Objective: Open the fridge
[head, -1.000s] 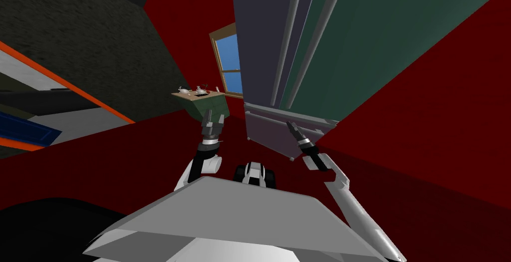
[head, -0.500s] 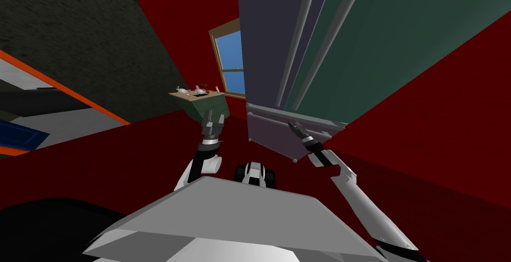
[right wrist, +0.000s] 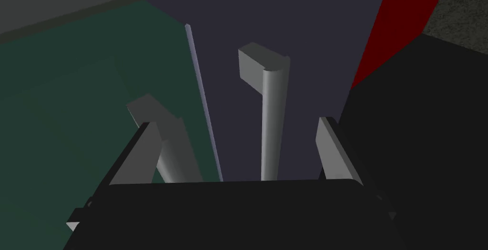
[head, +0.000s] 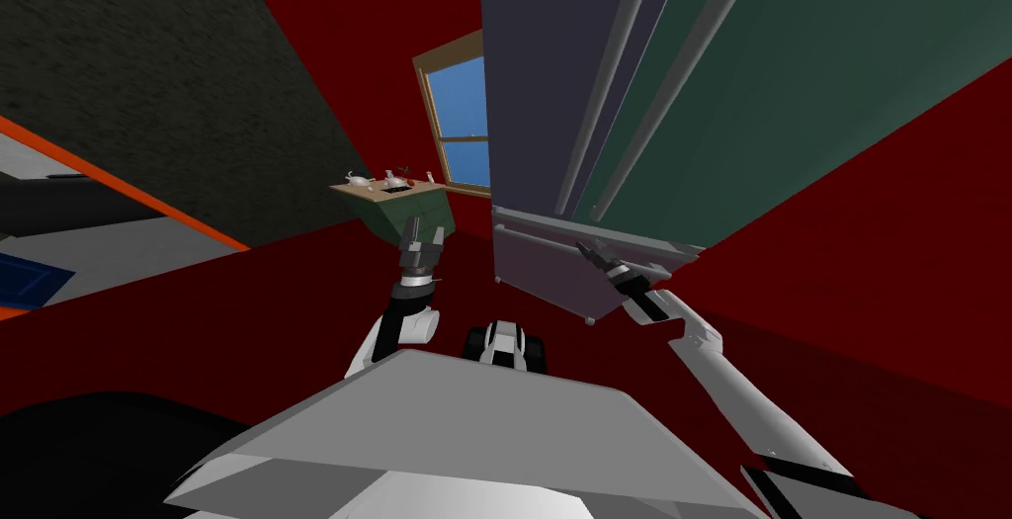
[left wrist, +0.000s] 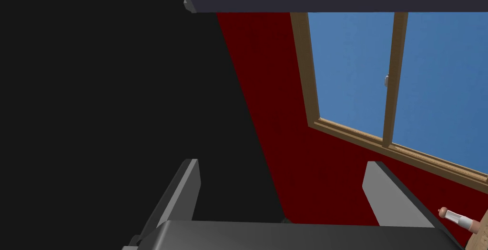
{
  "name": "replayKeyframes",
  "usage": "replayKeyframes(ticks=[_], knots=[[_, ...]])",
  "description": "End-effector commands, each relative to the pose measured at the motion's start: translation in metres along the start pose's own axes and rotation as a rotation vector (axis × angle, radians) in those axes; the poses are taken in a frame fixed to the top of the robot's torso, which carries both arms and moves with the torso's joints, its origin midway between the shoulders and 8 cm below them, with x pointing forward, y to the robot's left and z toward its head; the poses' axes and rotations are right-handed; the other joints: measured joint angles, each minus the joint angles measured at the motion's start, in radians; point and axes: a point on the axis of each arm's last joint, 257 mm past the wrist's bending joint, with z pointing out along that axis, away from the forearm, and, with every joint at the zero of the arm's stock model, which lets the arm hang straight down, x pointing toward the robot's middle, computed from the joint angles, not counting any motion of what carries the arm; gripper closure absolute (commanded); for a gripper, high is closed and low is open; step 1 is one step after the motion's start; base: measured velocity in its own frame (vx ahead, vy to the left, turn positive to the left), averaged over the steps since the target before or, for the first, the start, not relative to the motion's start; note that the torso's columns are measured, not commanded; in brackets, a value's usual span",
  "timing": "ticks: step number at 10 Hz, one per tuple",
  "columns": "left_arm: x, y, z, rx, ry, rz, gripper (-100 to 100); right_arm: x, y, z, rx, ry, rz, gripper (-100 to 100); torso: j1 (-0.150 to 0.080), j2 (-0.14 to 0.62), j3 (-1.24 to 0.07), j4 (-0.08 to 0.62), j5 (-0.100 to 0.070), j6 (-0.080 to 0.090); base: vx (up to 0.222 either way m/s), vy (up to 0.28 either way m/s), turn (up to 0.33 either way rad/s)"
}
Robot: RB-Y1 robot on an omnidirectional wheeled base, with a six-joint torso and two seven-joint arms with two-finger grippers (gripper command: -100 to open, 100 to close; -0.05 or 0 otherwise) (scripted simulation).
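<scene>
At the fridge: my right gripper (right wrist: 236,123) stands open. Its two blade fingers (right wrist: 143,149) are spread to either side of the grey handle (right wrist: 270,118) on the slate door (right wrist: 305,37), and in the wrist view neither blade touches it. The capped end of that handle shows ahead of the gripper. A second grey handle (right wrist: 167,149), on the green door (right wrist: 71,95), lies just beside one finger and is partly hidden behind it. A thin pale seam (right wrist: 202,99) runs between the two doors.

From the head camera, my right forearm reaches forward to the fridge (head: 791,78), which stands close ahead and to my right. The gripper sits at the top edge of the slate lower drawer (head: 539,271), beneath the two tall doors.

My left gripper (head: 420,236) is held up ahead of me, left of the fridge, jaws apart and gripping nothing.

Beyond it stands a small green cabinet (head: 387,209) with a tan top carrying small pale pots. Farther back is a wood-framed window (head: 460,118) in the red wall (head: 376,48).
</scene>
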Motion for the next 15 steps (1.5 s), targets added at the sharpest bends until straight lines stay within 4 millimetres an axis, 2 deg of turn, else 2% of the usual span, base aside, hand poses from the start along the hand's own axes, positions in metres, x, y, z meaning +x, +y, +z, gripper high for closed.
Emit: replayKeyframes(ticks=[1,4,5,7,10,13,14,15], knots=[[0.0,0.0,0.0,0.0,0.0,0.0,0,0.0,-0.028,-0.001,0.024,0.041,-0.113,-100,0.001,-0.002,-0.001,0.0,0.0,0.0,0.067,0.099,-0.018],[0.0,0.0,0.0,0.0,0.0,0.0,0,-0.014,-0.077,-0.002,0.058,0.097,-0.318,-100,0.003,0.001,0.0,0.0,0.001,0.0,0.065,0.142,-0.038],[0.0,0.0,0.0,0.0,0.0,0.0,0,-0.012,-0.084,-0.005,0.069,0.11,-0.322,-100,0.004,-0.001,0.0,0.0,0.001,0.0,0.048,0.115,-0.012],[0.0,0.0,0.0,0.0,0.0,0.0,0,-0.027,-0.116,-0.008,0.095,0.145,-0.447,-100,-0.002,0.001,0.001,0.0,-0.001,0.0,0.038,0.093,-0.031],[0.0,0.0,0.0,0.0,0.0,0.0,0,-0.05,-0.162,-0.018,0.142,0.198,-0.603,-100,0.004,-0.002,-0.001,-0.001,0.001,0.0,0.066,0.138,-0.035],[0.0,0.0,0.0,0.0,0.0,0.0,0,-0.079,-0.199,-0.028,0.182,0.24,-0.744,-100,0.001,0.001,0.001,0.0,0.0,0.0,0.044,0.115,-0.022],[0.0,0.0,0.0,0.0,0.0,0.0,0,-0.084,-0.204,-0.03,0.187,0.246,-0.765,-100,0.001,0.0,0.0,0.0,0.0,0.0,0.05,0.1,-0.024],[0.0,0.0,0.0,0.0,0.0,0.0,0,-0.08,-0.2,-0.029,0.183,0.24,-0.743,-100,0.0,0.0,0.0,0.0,0.0,0.0,0.02,0.039,-0.018]])
